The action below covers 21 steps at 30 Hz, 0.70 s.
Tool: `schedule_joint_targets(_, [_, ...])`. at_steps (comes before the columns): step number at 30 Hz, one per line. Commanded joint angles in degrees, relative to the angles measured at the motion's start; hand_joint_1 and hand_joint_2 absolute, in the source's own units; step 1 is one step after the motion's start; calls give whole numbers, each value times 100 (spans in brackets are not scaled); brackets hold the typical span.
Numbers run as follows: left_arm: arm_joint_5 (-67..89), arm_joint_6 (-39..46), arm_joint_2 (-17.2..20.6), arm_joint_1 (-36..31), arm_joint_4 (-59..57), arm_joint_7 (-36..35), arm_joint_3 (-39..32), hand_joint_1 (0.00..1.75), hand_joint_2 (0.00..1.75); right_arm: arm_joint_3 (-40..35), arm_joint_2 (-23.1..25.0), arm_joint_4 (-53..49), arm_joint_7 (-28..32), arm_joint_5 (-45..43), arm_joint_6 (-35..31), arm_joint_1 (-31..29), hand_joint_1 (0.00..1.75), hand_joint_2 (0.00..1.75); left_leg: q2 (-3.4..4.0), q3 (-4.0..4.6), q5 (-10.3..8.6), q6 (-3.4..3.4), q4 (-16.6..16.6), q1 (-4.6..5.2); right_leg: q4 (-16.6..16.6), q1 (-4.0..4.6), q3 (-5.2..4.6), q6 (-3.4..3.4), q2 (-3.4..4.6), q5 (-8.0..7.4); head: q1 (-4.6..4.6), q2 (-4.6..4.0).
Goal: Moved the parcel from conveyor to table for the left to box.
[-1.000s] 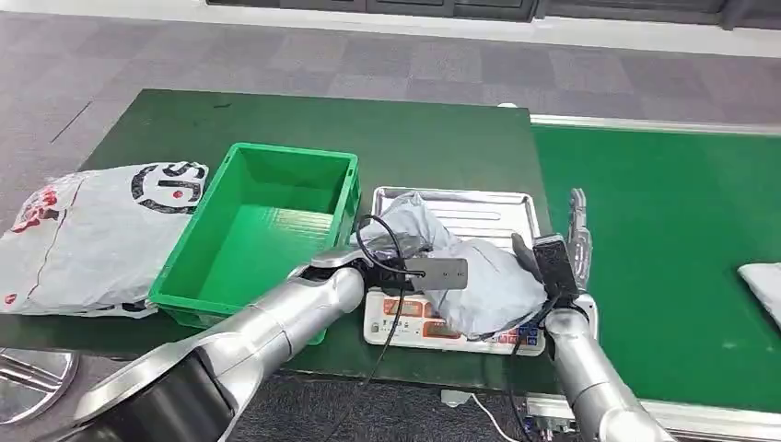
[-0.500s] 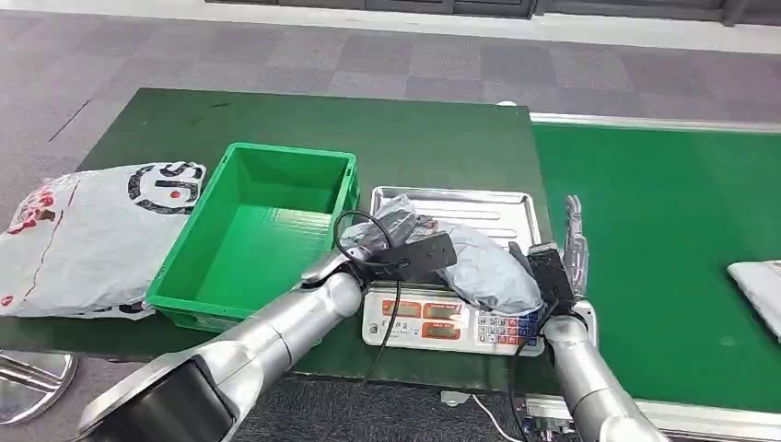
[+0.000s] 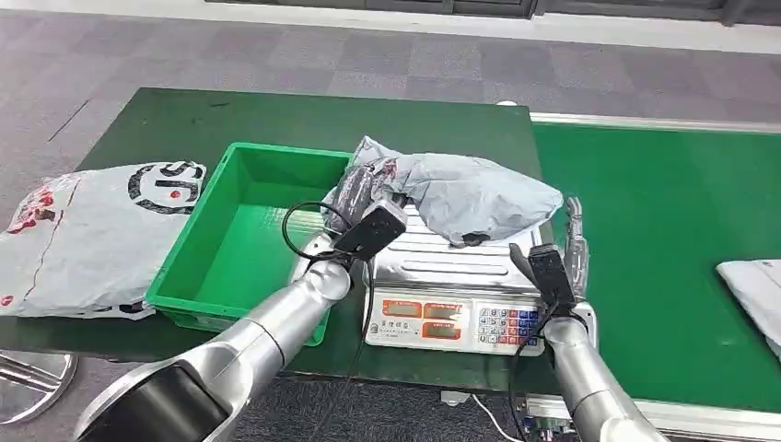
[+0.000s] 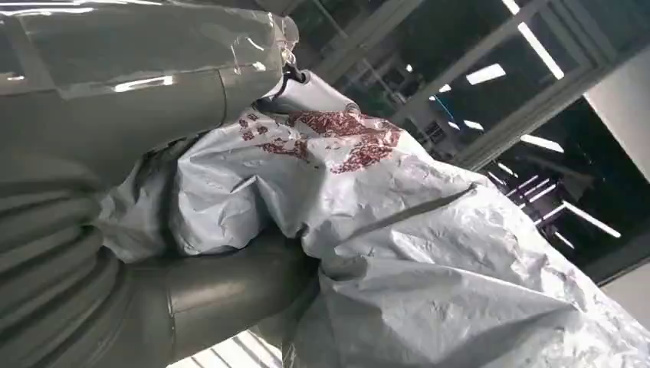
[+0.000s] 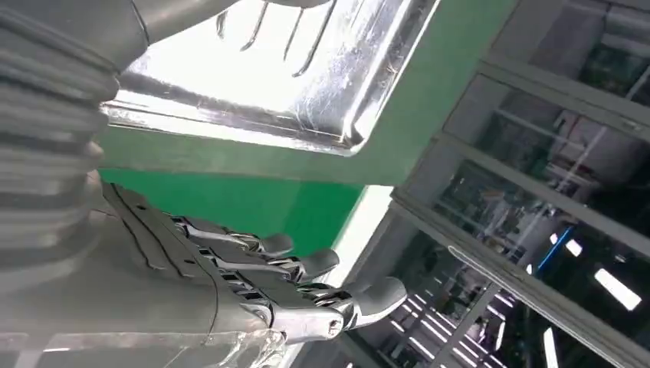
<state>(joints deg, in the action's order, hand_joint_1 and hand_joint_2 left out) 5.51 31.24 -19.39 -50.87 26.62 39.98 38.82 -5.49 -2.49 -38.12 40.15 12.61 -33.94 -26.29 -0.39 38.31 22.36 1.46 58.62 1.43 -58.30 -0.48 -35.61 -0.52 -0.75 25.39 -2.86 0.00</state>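
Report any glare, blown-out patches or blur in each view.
Head view: evenly lit and sharp, mild sheen on the scale tray. Left wrist view: the parcel is crisp, ceiling lights streak bright behind it, the background is dim. Right wrist view: the scale tray is blown out white by glare; the right hand is sharp with specular highlights.

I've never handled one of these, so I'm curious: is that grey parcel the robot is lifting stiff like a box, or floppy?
Probably floppy: the parcel is a creased plastic bag, bulging and sagging off the left hand above the scale tray. It looks light, held at one end. The glossy film may be slippery.
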Motion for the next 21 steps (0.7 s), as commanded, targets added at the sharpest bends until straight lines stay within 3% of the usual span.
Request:
schedule_joint_targets(1, [220, 659, 465, 284, 1142, 2, -729, 175, 175, -265, -50, 196, -15, -153, -56, -131, 0, 175, 27, -12, 7, -23, -3, -7, 6, 4, 6, 4, 31, -3, 0, 0])
schedule_joint_targets(4, [220, 659, 465, 284, 1142, 2, -729, 175, 175, -265, -50, 196, -15, -153, -56, -131, 0, 175, 18, -11, 5, -18, -3, -5, 4, 3, 6, 3, 21, -2, 0, 0])
schedule_joint_targets(7, [2078, 876, 263, 590, 1709, 2, -2675, 175, 175, -384, -98, 194, -15, -282, -157, -117, 0, 175, 25, -14, 8, -24, -5, -8, 9, 5, 7, 4, 29, -3, -2, 0])
schedule_joint_targets(8, [2053, 876, 371, 524, 1643, 2, -2780, 175, 175, -399, -109, 163, -15, -307, -165, -93, 0, 175, 28, -7, 8, -18, 0, -6, 3, 4, -1, 3, 31, -3, 0, 0])
schedule_joint_targets(11, [2940, 876, 700, 308, 1564, 2, -4615, 175, 175, -367, -151, 12, -15, -374, -179, 45, 0, 175, 43, -13, 12, -24, 0, -9, 4, 7, 3, 6, 46, -4, 0, 0])
schedule_joint_targets(12, [3156, 876, 741, 305, 1648, 2, -4914, 175, 175, -367, -169, -8, -15, -378, -181, 71, 0, 175, 47, -9, 10, -18, 1, -5, -1, 4, -5, 6, 49, -5, 0, 0])
schedule_joint_targets(15, [5722, 876, 689, 33, 1599, -164, -7249, 175, 175, -333, -245, -69, -15, -417, -225, 184, 0, 175, 67, -10, 11, -27, 2, -10, -2, 9, -10, 11, 69, -7, -2, 0])
schedule_joint_targets(16, [6343, 876, 813, -26, 1397, -579, -7415, 175, 175, -322, -256, -87, -15, -427, -216, 203, 0, 175, 89, -16, 13, -36, 0, -12, -2, 10, -12, 16, 91, -11, -2, 0])
schedule_joint_targets(17, [7382, 876, 1035, -73, 1038, -1682, -7195, 175, 175, -300, -262, -99, -15, -432, -209, 228, 0, 175, 73, -7, 10, -30, 3, -12, -6, 11, -18, 19, 74, -10, 0, 0])
schedule_joint_targets(18, [7697, 876, 1306, -203, 301, -2245, -6909, 175, 175, -265, -265, -163, -15, -413, -174, 281, 0, 175, 84, -23, 10, -39, -6, -17, 3, 14, -9, 23, 89, -13, -2, 0])
schedule_joint_targets(19, [8410, 471, 1634, -321, -546, -3560, -6426, 175, 175, -196, -251, -375, -15, -455, 21, 383, 0, 175, 58, -21, 7, -28, -8, -14, 1, 11, -3, 19, 62, -5, 0, 0])
schedule_joint_targets(21, [8432, -80, 1788, -299, -918, -4227, -5864, 175, 175, -21, -252, -1060, -15, -470, 266, 707, 0, 175, 51, -28, 3, -34, -12, -14, 2, 11, 4, 24, 55, -1, -2, 0])
